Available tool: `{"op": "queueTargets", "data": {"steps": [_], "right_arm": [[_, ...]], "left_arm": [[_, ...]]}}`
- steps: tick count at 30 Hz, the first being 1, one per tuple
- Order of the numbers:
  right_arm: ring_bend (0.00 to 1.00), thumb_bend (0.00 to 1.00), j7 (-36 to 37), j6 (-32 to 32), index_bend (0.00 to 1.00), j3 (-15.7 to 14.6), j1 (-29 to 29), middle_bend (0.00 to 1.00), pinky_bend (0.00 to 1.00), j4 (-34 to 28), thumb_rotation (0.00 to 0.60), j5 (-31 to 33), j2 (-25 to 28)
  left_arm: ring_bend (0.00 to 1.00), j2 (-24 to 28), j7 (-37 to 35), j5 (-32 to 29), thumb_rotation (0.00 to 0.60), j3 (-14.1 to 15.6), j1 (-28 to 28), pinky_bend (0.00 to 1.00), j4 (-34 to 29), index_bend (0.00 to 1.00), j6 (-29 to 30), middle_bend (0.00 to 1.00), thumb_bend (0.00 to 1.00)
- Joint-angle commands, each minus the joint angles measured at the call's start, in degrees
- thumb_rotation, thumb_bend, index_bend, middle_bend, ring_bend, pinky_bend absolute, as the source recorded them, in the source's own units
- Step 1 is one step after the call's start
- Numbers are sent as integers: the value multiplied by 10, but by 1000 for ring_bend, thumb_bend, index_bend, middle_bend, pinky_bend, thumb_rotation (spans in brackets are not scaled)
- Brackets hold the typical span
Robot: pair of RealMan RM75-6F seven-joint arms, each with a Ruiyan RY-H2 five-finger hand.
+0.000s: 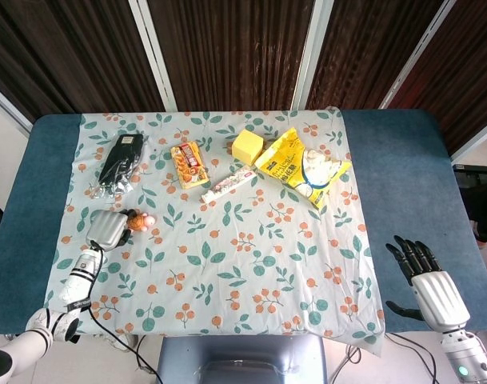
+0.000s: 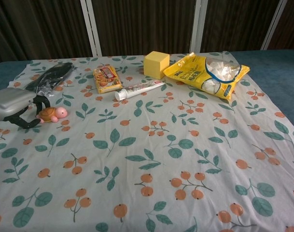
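where left hand (image 2: 11, 102) meets toy turtle (image 2: 51, 114), grasp unclear, right hand (image 1: 429, 282) fingers spread

On the one floral tablecloth (image 1: 251, 264) lie six things, one of each kind: one toy turtle (image 1: 138, 219), one black packet (image 1: 120, 162), one orange snack packet (image 1: 189, 164), one toothpaste tube (image 1: 228, 185), one yellow cube (image 1: 247, 146) and one yellow bag of white candies (image 1: 302, 168). Two robot hands show, one left hand (image 1: 107, 229) and one right hand (image 1: 425, 282).
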Motion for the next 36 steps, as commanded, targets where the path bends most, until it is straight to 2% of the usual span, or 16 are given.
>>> {"op": "queueTargets", "data": {"steps": [1,5,8,11,13,17,19,24,26,27,30,36], "right_arm": [[0,127,1,-1,0,0,0,0,0,0,600,0,0],[0,128,2,-1,0,-1,0,0,0,-1,600,-1,1],[0,128,2,-1,0,-1,0,0,0,-1,600,-2,2],[0,128,3,-1,0,-2,0,0,0,-2,600,-2,3],[0,128,4,-1,0,-2,0,0,0,-2,600,-3,3],[0,128,4,1,0,-3,0,0,0,-3,600,-5,3],[0,128,5,1,0,-3,-1,0,0,-3,600,-6,4],[0,128,6,3,0,-3,-1,0,0,-4,600,-6,4],[0,128,6,3,0,-3,-1,0,0,-3,600,-6,5],[0,128,6,2,0,-3,-1,0,0,-4,600,-6,5],[0,128,7,1,0,-2,-1,0,0,-4,600,-5,5],[0,128,6,3,0,-3,-2,0,0,-5,600,-6,5]], "left_arm": [[892,-5,-10,5,600,1,0,1000,6,550,10,583,427],[939,-13,-25,12,600,1,0,1000,15,733,30,765,427],[961,-19,-33,16,600,1,2,1000,24,832,47,862,427],[970,-24,-40,17,600,1,2,1000,31,858,53,884,429],[972,-23,-41,18,600,3,3,1000,33,838,52,862,429],[967,-19,-32,21,600,9,3,1000,32,722,46,747,427],[962,-17,-26,24,600,13,3,1000,33,624,43,661,428],[943,-8,-16,23,600,16,3,1000,17,164,33,275,428],[939,-1,-18,24,600,17,2,1000,5,50,32,154,424],[937,2,-18,24,600,18,2,1000,0,15,32,97,421],[934,11,-16,27,600,20,3,1000,-18,0,34,18,419],[933,35,-2,32,600,24,7,1000,-73,0,46,0,416]]}}
